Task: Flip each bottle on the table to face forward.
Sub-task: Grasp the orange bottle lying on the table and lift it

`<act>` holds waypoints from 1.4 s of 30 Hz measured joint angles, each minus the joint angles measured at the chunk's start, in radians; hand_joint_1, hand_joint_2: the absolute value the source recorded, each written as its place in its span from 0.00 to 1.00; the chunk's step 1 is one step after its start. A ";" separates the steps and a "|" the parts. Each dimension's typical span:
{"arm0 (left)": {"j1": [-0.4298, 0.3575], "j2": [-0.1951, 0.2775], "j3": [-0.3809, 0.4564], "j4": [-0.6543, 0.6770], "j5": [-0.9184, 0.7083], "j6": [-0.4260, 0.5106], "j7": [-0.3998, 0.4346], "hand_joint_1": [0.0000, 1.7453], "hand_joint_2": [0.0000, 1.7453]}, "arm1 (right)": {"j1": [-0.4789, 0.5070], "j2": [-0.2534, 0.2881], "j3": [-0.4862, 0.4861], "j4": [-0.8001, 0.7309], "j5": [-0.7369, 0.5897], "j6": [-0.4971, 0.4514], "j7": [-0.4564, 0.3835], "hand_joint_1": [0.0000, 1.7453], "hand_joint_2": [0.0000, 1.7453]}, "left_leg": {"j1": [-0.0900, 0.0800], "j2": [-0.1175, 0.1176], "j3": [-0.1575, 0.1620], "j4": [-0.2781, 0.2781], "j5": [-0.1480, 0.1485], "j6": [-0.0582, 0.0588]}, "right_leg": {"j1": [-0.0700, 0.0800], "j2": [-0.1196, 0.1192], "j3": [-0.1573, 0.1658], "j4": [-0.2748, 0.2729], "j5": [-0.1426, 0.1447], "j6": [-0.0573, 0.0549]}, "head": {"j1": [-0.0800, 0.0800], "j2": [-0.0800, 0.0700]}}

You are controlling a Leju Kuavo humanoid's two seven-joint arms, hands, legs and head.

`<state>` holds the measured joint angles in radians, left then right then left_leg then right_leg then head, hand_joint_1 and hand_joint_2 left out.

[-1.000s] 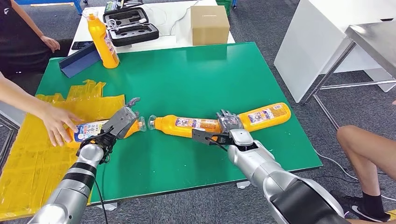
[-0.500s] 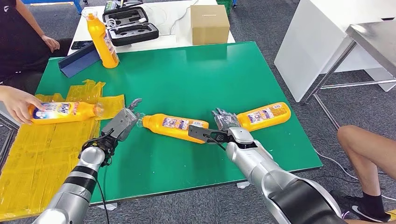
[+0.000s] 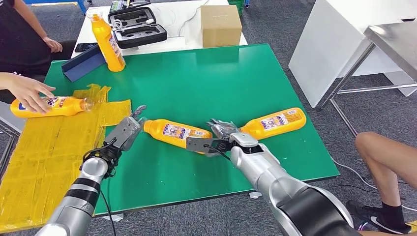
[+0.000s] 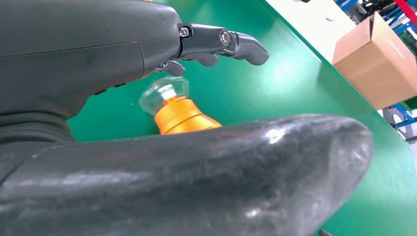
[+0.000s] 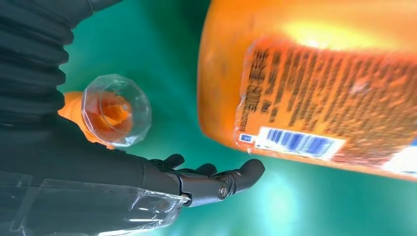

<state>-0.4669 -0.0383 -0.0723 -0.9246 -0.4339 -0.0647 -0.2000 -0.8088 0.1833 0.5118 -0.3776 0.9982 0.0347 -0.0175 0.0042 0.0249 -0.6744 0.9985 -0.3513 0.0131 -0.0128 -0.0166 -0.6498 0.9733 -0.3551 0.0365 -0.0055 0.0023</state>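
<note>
Head view: left hand (image 3: 125, 132), fingers spread and holding nothing, is reaching to the capped end of the middle bottle (image 3: 178, 132), which is lying on the green table (image 3: 206, 78). Right hand (image 3: 219, 137), fingers apart, is pressing against that bottle's base, beside a second lying bottle (image 3: 273, 122). A person's hand (image 3: 29, 92) is holding a third bottle (image 3: 51, 105) over yellow sheeting (image 3: 44, 157); a fourth bottle (image 3: 108, 43) is standing upright at the far corner.

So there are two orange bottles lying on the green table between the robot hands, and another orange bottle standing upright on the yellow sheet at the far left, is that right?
Not quite. The upright bottle stands at the far corner of the green table, not on the yellow sheet, as the head view shows. The middle bottle does lie between the robot hands, but the right bottle lies beyond the right hand.
</note>
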 joint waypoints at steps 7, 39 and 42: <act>0.009 0.008 0.002 0.000 0.003 0.002 0.000 0.00 0.00 | -0.013 0.014 0.001 -0.012 -0.002 0.021 -0.007 0.00 0.00 | 0.000 0.000 0.000 0.000 0.000 0.000 | 0.000 0.000 0.000 0.000 0.000 0.000 | 0.000 0.000; -0.064 -0.055 -0.040 0.021 0.024 -0.039 -0.034 0.00 0.00 | -0.049 0.060 -0.014 0.014 -0.138 0.001 0.179 0.00 1.00 | 0.000 0.000 -0.001 0.000 0.000 0.000 | 0.000 0.000 -0.001 0.000 0.000 0.000 | 0.000 0.000; -0.070 -0.060 -0.048 0.025 0.038 -0.048 -0.046 0.00 0.00 | -0.050 0.062 -0.018 0.028 -0.135 0.011 0.206 0.00 1.00 | 0.000 0.000 -0.001 0.000 0.000 0.000 | 0.000 0.000 -0.001 0.000 0.000 0.000 | 0.000 0.000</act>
<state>-0.5370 -0.0982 -0.1201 -0.8991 -0.3964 -0.1124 -0.2459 -0.8586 0.2450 0.4941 -0.3498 0.8629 0.0456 0.1884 0.0040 0.0249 -0.6749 0.9987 -0.3512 0.0131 -0.0130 -0.0166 -0.6511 0.9732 -0.3550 0.0367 -0.0055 0.0023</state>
